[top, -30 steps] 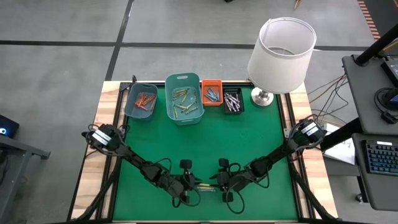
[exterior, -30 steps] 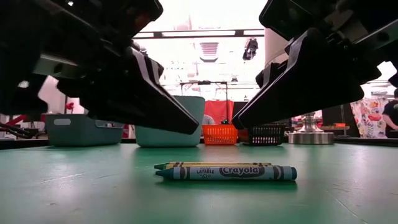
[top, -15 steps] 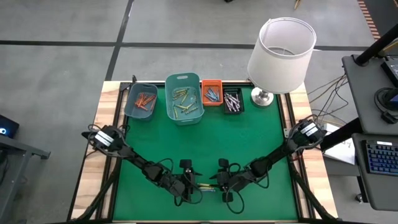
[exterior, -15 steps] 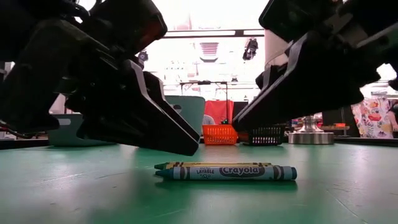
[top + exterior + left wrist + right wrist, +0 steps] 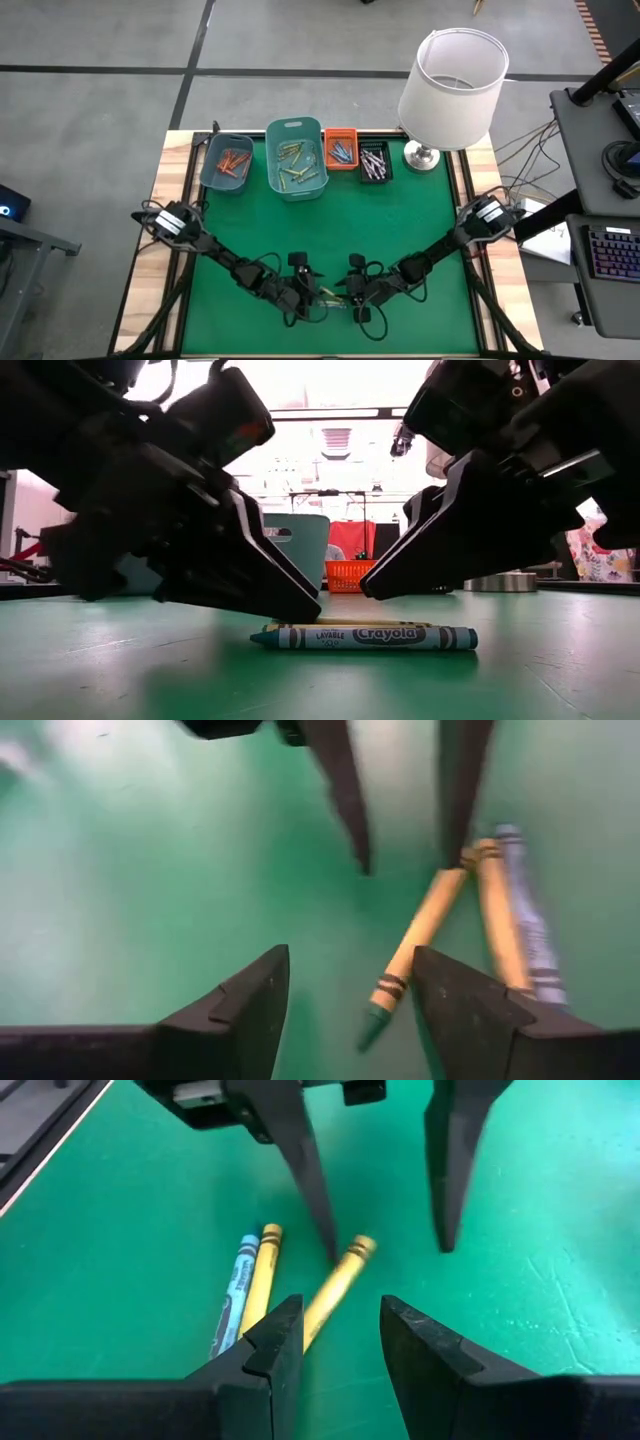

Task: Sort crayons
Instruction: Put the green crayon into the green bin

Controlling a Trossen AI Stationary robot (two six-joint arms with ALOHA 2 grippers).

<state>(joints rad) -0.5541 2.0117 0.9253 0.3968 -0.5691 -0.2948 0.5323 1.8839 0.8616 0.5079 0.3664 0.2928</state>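
Three crayons lie on the green mat near the table's near edge. A blue one (image 5: pixel 365 637) is nearest, a yellow-wrapped one (image 5: pixel 260 1280) lies beside it, and another yellow-wrapped, green-tipped one (image 5: pixel 412 948) lies slanted apart from them. My left gripper (image 5: pixel 350 960) hangs open just above the crayons' left ends (image 5: pixel 312 608). My right gripper (image 5: pixel 340 1305) hangs open above their right part (image 5: pixel 366 592), facing the left one. The slanted crayon lies on the mat below both pairs of fingers. Neither gripper plainly touches a crayon.
At the far edge stand a grey-blue bin (image 5: pixel 226 160), a teal bin (image 5: pixel 296 158), a small orange bin (image 5: pixel 340 150) and a black bin (image 5: pixel 375 160), each with crayons inside. A white-shaded lamp (image 5: pixel 450 85) stands at the far right. Bare mat (image 5: pixel 330 225) lies in between.
Both grippers have sunk a little toward the crayons, the left one first, then the right. The left gripper's fingers have spread apart and it has rolled slightly. The slanted crayon has turned away from the other two, which have stayed where they were.
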